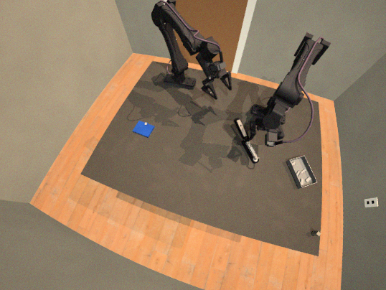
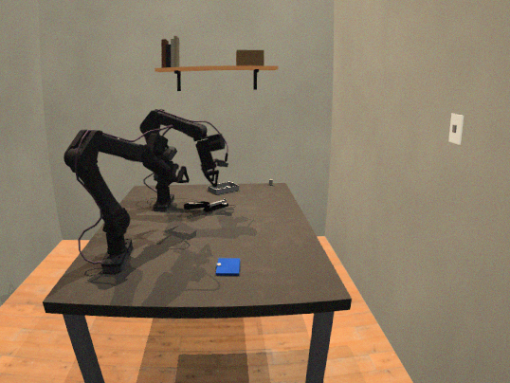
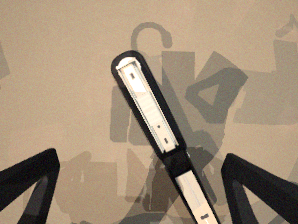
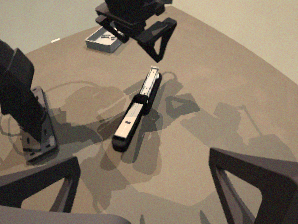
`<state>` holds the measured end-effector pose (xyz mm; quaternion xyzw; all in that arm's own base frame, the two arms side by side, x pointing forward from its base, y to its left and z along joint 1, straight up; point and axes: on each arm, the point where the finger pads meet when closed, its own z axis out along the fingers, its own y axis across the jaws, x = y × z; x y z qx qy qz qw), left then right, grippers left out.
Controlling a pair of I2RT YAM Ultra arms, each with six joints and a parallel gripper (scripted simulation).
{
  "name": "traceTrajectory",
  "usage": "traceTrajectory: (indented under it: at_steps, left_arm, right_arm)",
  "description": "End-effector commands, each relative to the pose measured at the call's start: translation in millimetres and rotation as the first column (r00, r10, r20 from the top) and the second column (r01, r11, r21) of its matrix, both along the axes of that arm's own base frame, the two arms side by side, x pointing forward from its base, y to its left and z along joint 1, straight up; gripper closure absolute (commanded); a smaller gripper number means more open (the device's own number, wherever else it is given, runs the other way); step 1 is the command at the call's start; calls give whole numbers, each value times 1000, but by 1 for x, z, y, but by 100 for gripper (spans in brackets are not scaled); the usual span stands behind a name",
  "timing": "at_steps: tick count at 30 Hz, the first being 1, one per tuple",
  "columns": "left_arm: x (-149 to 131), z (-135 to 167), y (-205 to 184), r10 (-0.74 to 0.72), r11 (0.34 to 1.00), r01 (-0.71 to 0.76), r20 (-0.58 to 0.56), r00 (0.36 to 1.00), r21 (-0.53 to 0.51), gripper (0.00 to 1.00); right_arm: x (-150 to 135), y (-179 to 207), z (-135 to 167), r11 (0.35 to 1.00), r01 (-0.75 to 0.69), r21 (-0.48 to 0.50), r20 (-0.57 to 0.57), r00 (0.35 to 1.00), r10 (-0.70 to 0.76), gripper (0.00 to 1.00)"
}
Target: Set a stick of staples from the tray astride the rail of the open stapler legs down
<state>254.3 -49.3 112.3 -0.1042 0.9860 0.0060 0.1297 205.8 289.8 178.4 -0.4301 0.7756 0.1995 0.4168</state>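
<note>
The open stapler (image 1: 247,141) lies flat on the dark table, base and arm stretched out in one line; it also shows in the left wrist view (image 3: 166,143) and the right wrist view (image 4: 136,110). A white strip (image 3: 149,106) lies along its rail. My left gripper (image 1: 260,131) (image 3: 142,162) hovers above the stapler, open and empty, with its fingers wide at either side. The grey tray (image 1: 301,169) with several staple sticks sits apart from the stapler, toward the table edge. My right gripper (image 1: 217,84) is open and empty, raised near its own base.
A blue pad (image 1: 143,128) with a small white thing on it lies far from the stapler. A small grey object (image 1: 315,233) stands at a table corner. The left arm's base (image 4: 29,129) stands close to the stapler.
</note>
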Motion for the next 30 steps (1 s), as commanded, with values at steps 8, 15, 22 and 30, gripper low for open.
traceTrajectory:
  at_steps: [8, 15, 22, 30]
  left_arm:
    - [-6, 19, -1, -404, 915, 393, 178, 897, 95, 0]
    - [-13, 24, 2, -452, 892, 436, 222, 864, 118, 0]
    - [-15, 23, 5, -439, 898, 423, 208, 874, 119, 0]
    - [-13, 25, 3, -444, 896, 428, 210, 871, 120, 0]
  right_arm:
    - [0, -1, 8, 1000, 0, 21, 19, 1000, 0, 0]
    - [0, -1, 8, 1000, 0, 21, 19, 1000, 0, 0]
    - [0, -1, 8, 1000, 0, 21, 19, 1000, 0, 0]
    - [0, -1, 8, 1000, 0, 21, 19, 1000, 0, 0]
